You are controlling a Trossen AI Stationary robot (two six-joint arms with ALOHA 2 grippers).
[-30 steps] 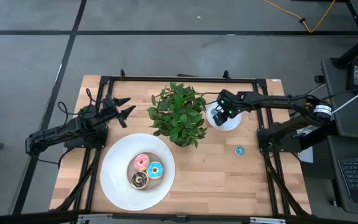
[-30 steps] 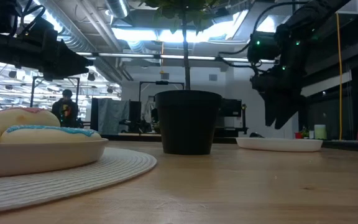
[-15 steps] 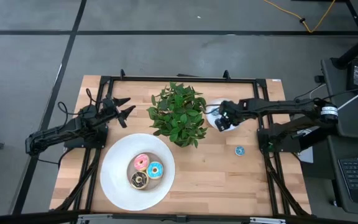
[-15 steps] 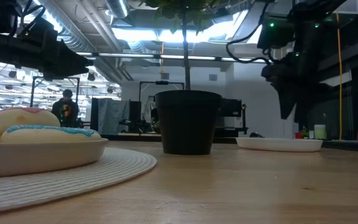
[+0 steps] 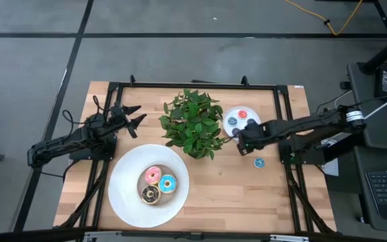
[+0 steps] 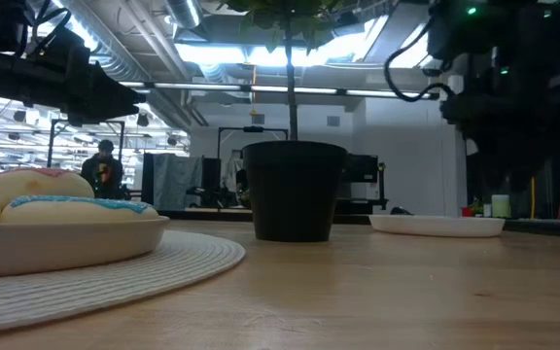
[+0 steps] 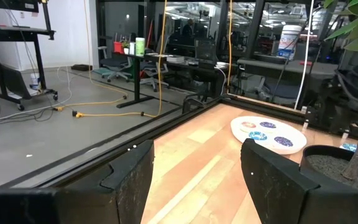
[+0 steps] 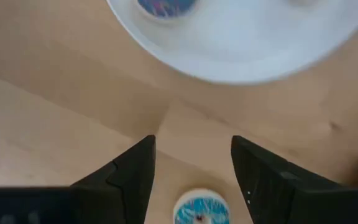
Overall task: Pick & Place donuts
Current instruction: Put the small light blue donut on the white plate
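1. Pictured from above: right arm's dark two-finger gripper [image 5: 242, 142], parted and empty (bare wood showing between the fingers [image 8: 129, 180] in the wrist view), hovering over the pale wooden table [image 5: 227, 188] just off the rim of the small round white plate [image 5: 240, 114].

2. Low between those fingers in the right wrist view, at its bottom edge: tiny teal-frosted toy donut [image 8: 199, 210], lying flat and alone on the boards; seen from above [image 5: 259, 162], near the gripper, apart from the plate.

3. On the small plate: several more tiny donuts, among them a red one [image 5: 242, 113] and a dark blue one [image 5: 232, 122].

4. Beyond the leafy green potted plant [image 5: 192, 124] in its dark pot: large round white plate [image 5: 127, 195] carrying three bigger ring donuts, pink-frosted [image 5: 152, 175], light-blue-frosted [image 5: 167, 183] and chocolate-brown [image 5: 150, 195].

5. Far side: left arm's gripper [image 5: 133, 115], jaws wide and holding nothing, parked above the table's left edge.

6. Handling, as a judgement: lone teal donut likely light and rigid, smooth enough to skid or flip if pinched off-centre. Best taken straight down, fingers closing across the outer rim on opposite sides (the hole looks too small for a fingertip). Little force needed; no obvious risk of breakage.
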